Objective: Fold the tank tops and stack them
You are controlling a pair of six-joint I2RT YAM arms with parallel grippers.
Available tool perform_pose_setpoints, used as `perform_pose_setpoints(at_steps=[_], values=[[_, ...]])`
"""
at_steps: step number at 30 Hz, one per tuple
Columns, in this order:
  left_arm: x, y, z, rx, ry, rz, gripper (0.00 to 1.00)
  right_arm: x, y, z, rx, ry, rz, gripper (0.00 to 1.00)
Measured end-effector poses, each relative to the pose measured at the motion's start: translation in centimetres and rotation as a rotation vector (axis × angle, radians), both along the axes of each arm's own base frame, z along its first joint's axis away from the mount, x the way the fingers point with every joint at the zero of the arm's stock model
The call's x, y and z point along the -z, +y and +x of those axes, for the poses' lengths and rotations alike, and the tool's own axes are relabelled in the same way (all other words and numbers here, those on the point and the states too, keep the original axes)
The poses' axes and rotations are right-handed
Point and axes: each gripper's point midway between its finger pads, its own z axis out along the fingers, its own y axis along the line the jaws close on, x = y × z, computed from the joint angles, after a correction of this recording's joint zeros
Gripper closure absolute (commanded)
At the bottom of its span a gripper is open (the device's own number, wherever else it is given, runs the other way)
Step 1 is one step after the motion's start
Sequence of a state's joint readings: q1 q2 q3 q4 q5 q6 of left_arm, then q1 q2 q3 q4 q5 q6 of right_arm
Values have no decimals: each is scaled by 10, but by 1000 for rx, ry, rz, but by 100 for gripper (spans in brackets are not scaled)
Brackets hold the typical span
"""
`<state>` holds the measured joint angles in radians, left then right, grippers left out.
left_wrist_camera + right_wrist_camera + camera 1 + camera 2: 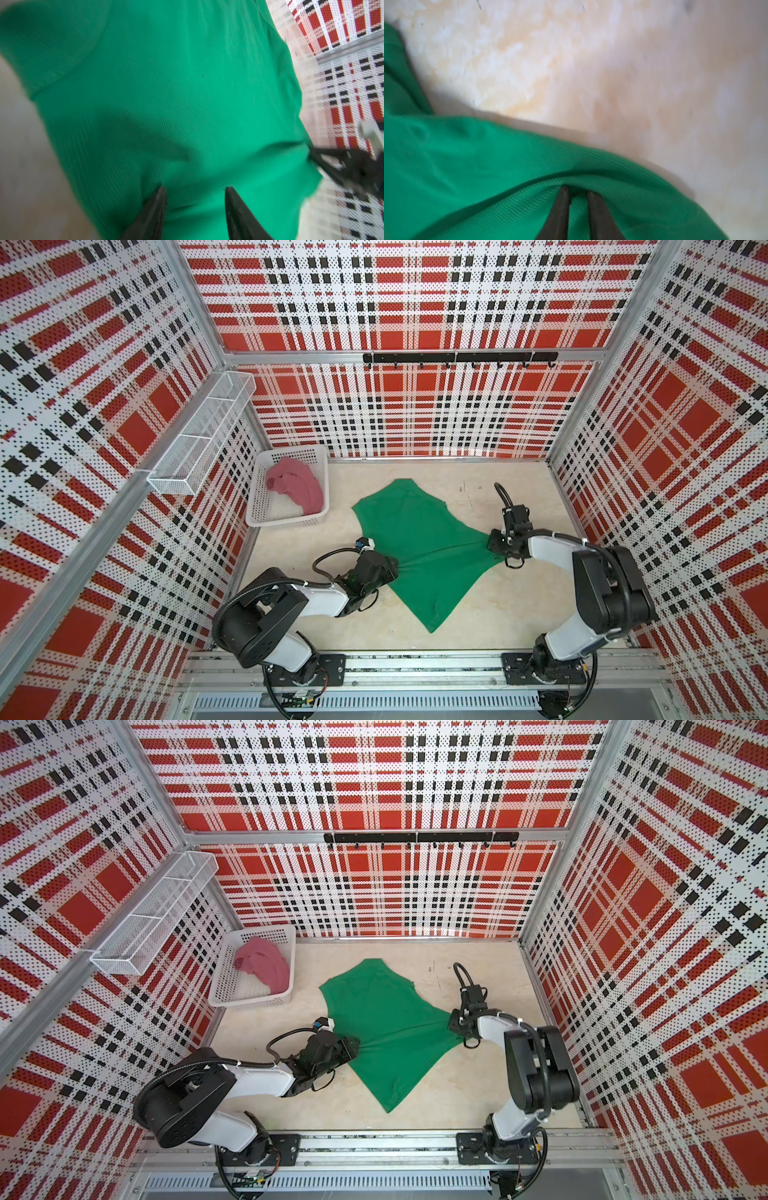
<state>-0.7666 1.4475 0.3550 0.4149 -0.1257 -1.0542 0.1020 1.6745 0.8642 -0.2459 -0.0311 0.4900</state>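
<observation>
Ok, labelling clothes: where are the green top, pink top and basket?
green top [415, 539]: a top view, its middle
pink top [300, 485]: a top view, its middle
basket [286, 520]: a top view, front wall

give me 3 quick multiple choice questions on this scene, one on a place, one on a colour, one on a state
1. Where is the pink tank top?
A. on a wall hook
B. in the white basket
C. in the wire shelf

2. What colour is the tank top lying on the table?
A. green
B. blue
C. white

3. What state is the pink tank top in?
A. neatly folded
B. crumpled in a heap
C. spread out flat

Answers:
1 B, both top views show it inside the basket walls.
2 A, the green tank top is the only garment on the table.
3 B, it sits bunched with loose folds, and no tidy edges show.
</observation>
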Motion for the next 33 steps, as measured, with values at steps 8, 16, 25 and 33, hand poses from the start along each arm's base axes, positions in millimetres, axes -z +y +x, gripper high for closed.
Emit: perform_pose_setpoints(at_steps=[8,16,25,33], values=[[-72,6,27,-51,-69,58,43,-75,-1,38,-74,-128,-34,67],[-169,-22,184,-2,-341,181,56,-56,71,-21,-171,-64,107,78],[-94,-99,255,309,-326,294,62,5,55,-53,-45,92,89,82],[-49,-130,252,491,-298,359,63,5,32,-39,34,65,35,82]])
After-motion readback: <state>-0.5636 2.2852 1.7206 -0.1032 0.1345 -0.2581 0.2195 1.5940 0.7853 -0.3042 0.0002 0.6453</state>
